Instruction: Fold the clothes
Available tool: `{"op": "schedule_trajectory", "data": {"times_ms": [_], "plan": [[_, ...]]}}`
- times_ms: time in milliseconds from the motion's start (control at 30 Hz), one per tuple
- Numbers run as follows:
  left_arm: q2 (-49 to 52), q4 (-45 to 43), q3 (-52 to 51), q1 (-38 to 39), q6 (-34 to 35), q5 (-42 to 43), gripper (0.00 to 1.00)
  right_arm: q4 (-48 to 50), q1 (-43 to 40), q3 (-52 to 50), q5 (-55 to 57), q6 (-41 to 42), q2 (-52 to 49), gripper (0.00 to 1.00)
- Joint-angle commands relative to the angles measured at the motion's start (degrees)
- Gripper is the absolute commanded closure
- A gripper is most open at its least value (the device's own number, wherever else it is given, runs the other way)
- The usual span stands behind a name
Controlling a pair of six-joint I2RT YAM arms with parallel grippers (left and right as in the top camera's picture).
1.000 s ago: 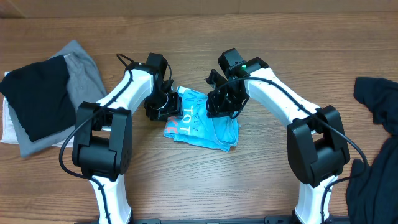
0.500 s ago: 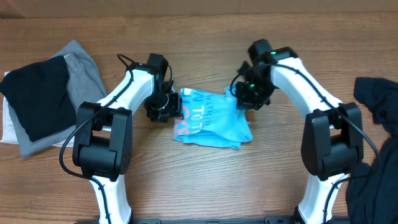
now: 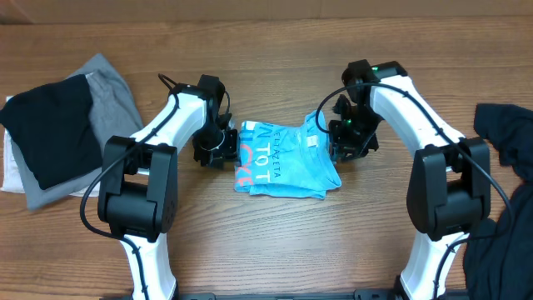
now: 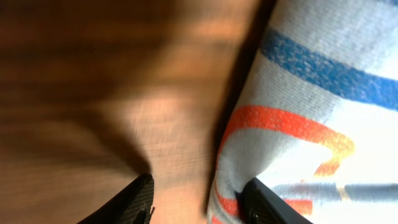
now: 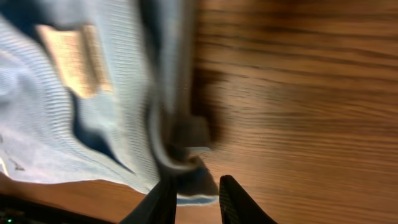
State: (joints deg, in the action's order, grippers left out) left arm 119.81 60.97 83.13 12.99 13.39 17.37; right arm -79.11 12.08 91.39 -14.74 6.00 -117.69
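The sky-blue T-shirt (image 3: 287, 160) with white and pink-red lettering lies bunched in a rough rectangle mid-table. My left gripper (image 3: 221, 148) is low at its left edge. In the left wrist view the left gripper (image 4: 202, 202) is open: one finger (image 4: 138, 199) is over bare wood, the other (image 4: 268, 204) against the shirt's striped edge (image 4: 298, 112). My right gripper (image 3: 345, 147) is at the shirt's right edge. In the right wrist view the right gripper (image 5: 196, 200) stands slightly open, with the shirt's hem (image 5: 186, 186) lying between the fingers.
A pile of black, grey and white garments (image 3: 58, 133) lies at the far left. Dark garments (image 3: 504, 133) are heaped at the right edge and run down towards the front right corner (image 3: 500, 250). Bare wood table (image 3: 275, 242) is in front of the shirt.
My right gripper has travelled right, drawing the shirt's right side out wider, and its jaws have parted. The left gripper stayed put and its jaws narrowed a little.
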Motion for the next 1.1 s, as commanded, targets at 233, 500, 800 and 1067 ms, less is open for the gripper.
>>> {"op": "schedule_trajectory", "data": {"times_ms": [233, 500, 800, 1067], "plan": [[-3.3, -10.9, 17.1, 0.5, -6.3, -1.3, 0.43, -1.0, -3.7, 1.3, -7.2, 0.0, 8.7, 0.65], [0.9, -20.9, 17.0, 3.1, -2.9, -1.2, 0.47, 2.3, 0.7, -5.4, -9.7, 0.0, 8.4, 0.66], [7.6, -15.4, 17.0, 6.7, -3.1, -1.4, 0.46, 14.4, 3.9, -20.6, -14.5, 3.2, 8.3, 0.71], [14.0, -0.2, 17.0, 7.1, -4.4, -7.0, 0.53, 19.9, 3.9, -25.6, -9.2, 3.4, 8.3, 0.66]]}}
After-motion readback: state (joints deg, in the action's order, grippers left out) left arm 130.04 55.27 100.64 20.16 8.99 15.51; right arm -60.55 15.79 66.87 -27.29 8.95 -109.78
